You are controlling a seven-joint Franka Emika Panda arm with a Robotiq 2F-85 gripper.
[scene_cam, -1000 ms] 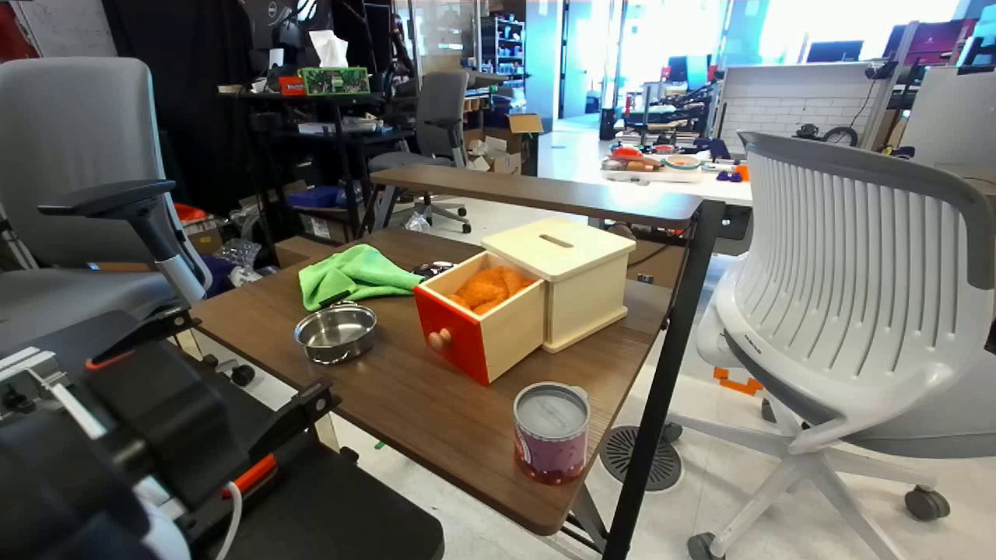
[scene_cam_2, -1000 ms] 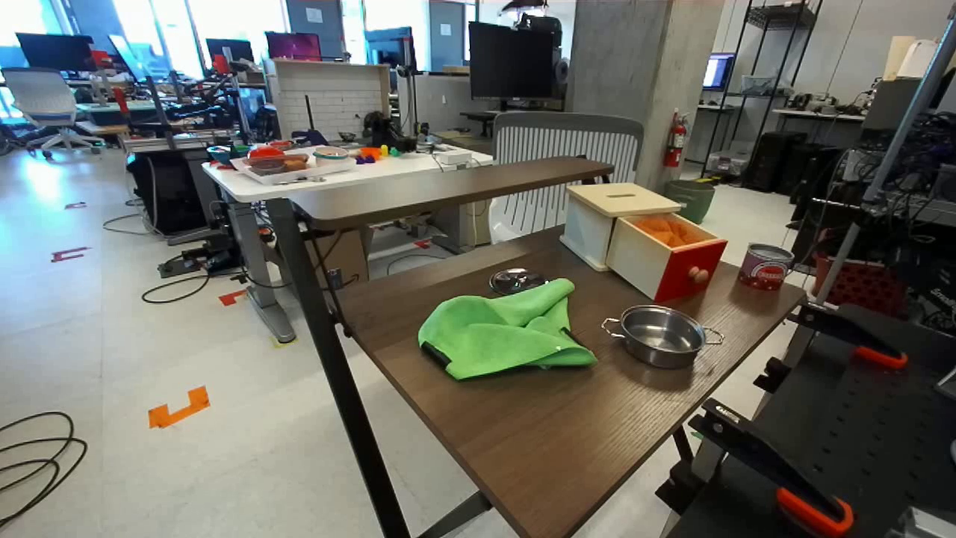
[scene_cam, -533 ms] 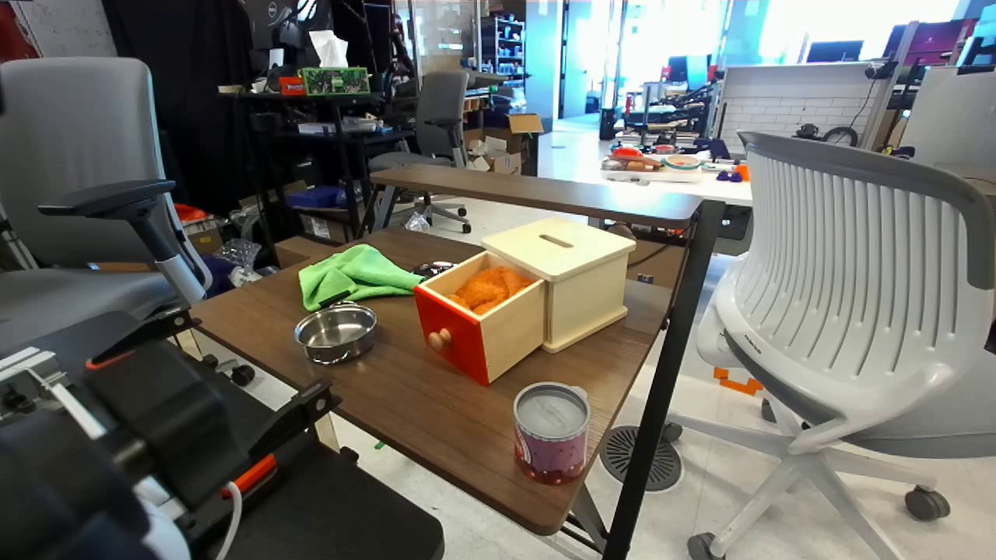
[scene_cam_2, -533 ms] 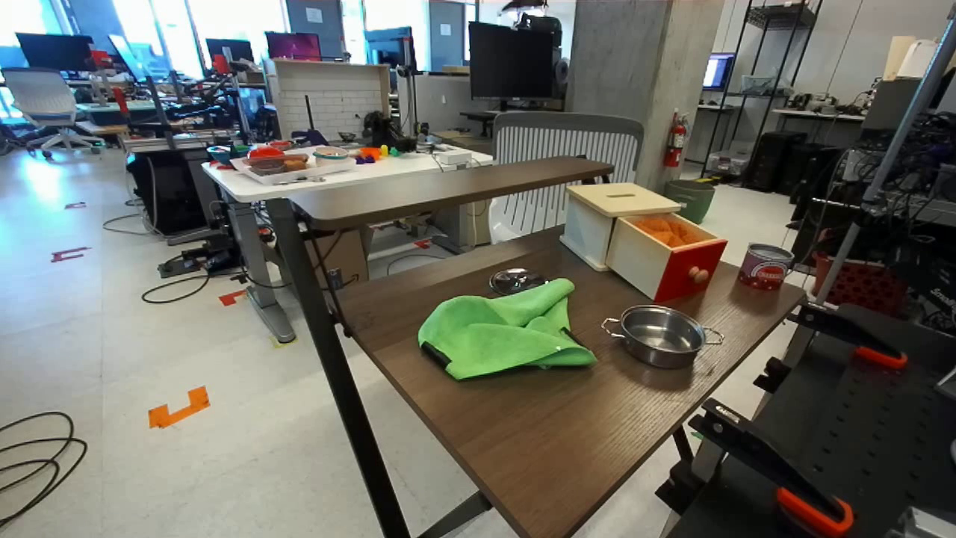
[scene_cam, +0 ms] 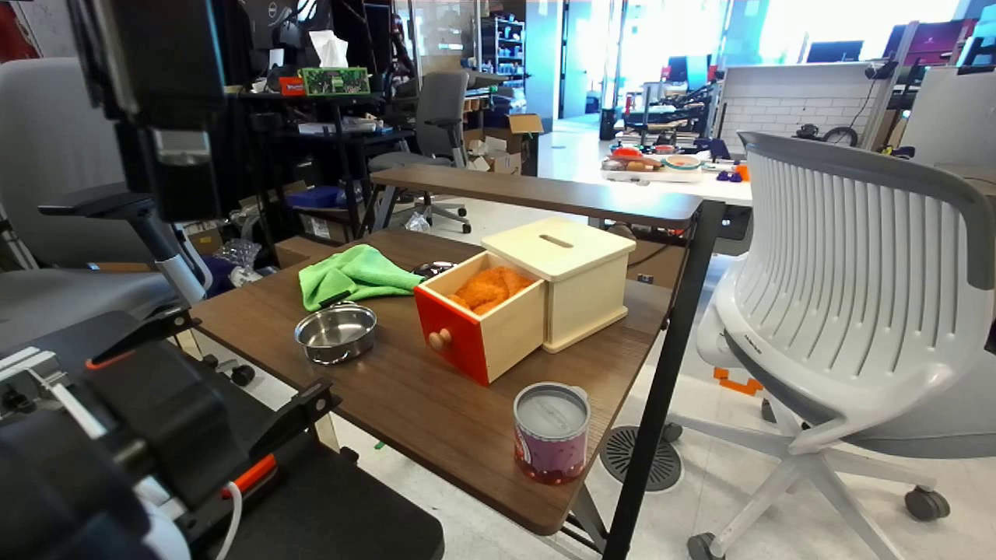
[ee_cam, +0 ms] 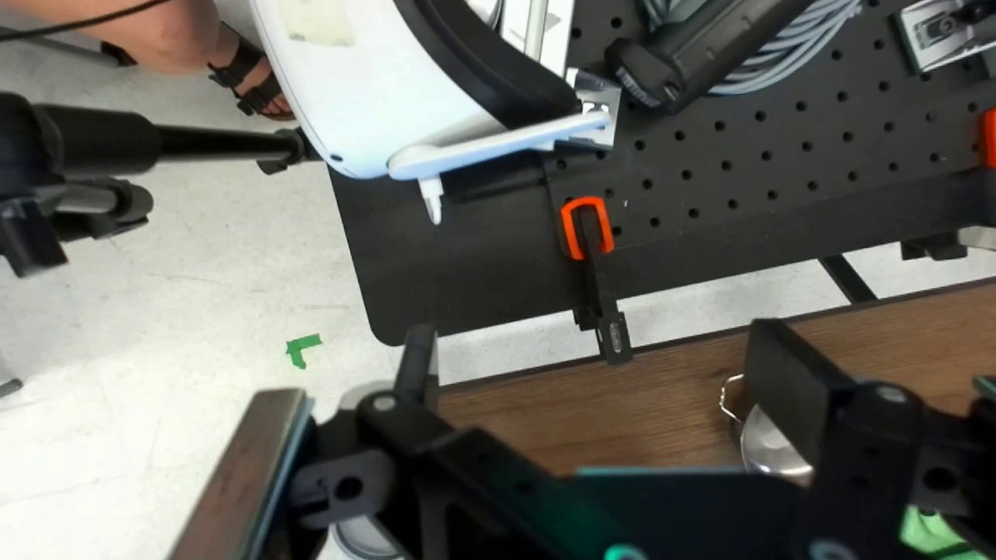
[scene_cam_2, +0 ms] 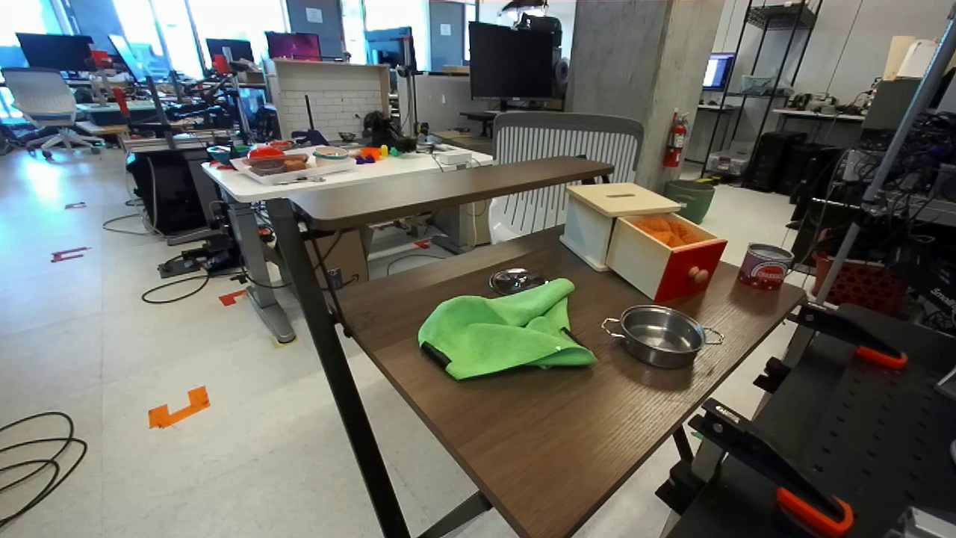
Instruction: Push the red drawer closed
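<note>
One red drawer (scene_cam: 471, 333), near far corner of desk (scene_cam: 401, 383): likely light, rigid; push at knob (scene_cam: 440, 339). Gripper (ee_cam: 593, 359) empty, jaws spread.

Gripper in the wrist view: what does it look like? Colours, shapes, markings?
The gripper is mostly black: angular linkages with round grey pin heads, ending in flat, blocky fingers. A teal tint shows along its middle, with a teal ring at the picture's bottom edge. No lettering or cable visible on it.
</note>
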